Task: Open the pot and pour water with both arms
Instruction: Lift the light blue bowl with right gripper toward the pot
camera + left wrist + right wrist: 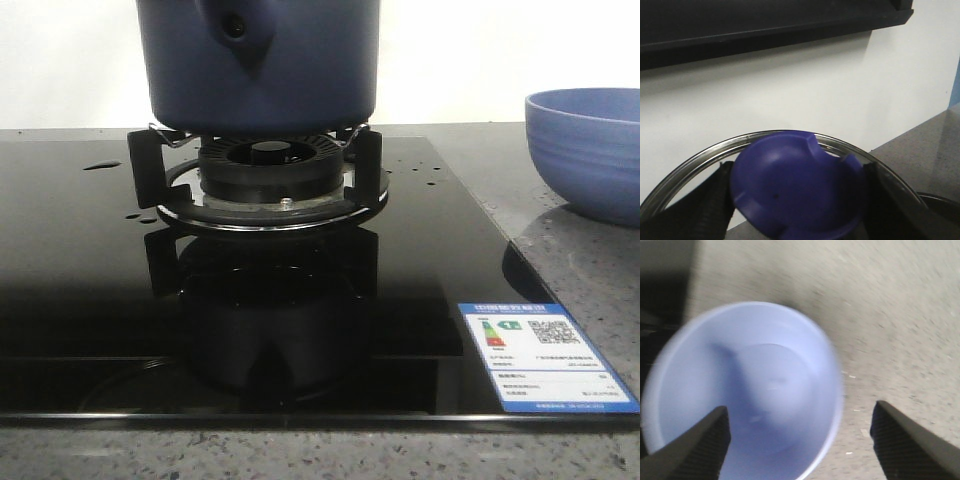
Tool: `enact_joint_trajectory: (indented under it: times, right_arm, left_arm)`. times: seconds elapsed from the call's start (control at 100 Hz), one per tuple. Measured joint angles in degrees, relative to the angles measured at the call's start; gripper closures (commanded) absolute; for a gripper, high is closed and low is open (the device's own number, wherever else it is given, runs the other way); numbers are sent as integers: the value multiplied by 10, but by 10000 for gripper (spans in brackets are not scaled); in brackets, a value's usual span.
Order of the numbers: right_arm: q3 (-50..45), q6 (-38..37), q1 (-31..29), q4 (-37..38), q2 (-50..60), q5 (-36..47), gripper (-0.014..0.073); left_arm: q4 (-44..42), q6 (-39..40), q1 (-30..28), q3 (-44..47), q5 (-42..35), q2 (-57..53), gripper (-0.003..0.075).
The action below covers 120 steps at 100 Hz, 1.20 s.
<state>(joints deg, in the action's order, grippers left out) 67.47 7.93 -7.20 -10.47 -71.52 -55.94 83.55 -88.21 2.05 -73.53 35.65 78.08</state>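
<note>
The dark navy pot (258,70) stands on the gas burner's supports (258,175), its handle socket (235,30) facing me; its top is cut off by the front view's upper edge. Small water drops (102,166) lie on the black glass hob. In the left wrist view, my left gripper (797,170) is shut on the blue knob (795,195) of a glass lid with a metal rim (700,155), held up in front of a white wall. My right gripper (801,410) is open and empty, over the rim of the periwinkle bowl (755,385). Neither gripper shows in the front view.
The periwinkle bowl (590,150) stands on the grey stone counter to the right of the hob. A white and blue energy label (540,365) is stuck on the hob's front right corner. A dark shelf or hood (765,25) hangs above the wall.
</note>
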Motion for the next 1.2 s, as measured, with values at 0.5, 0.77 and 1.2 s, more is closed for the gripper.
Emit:
enact_joint_trajectory:
  times: [0.5, 0.77, 1.2]
  right_arm:
    - [6, -4, -8, 8, -143, 0, 621]
    - [23, -1, -8, 4, -143, -6, 667]
    - [204, 20, 37, -51, -140, -88, 667]
  left_arm:
    - [0, 0, -19, 0, 8, -3, 353]
    - [0, 0, -19, 0, 5, -3, 353]
    - [-2, 0, -19, 0, -30, -3, 353]
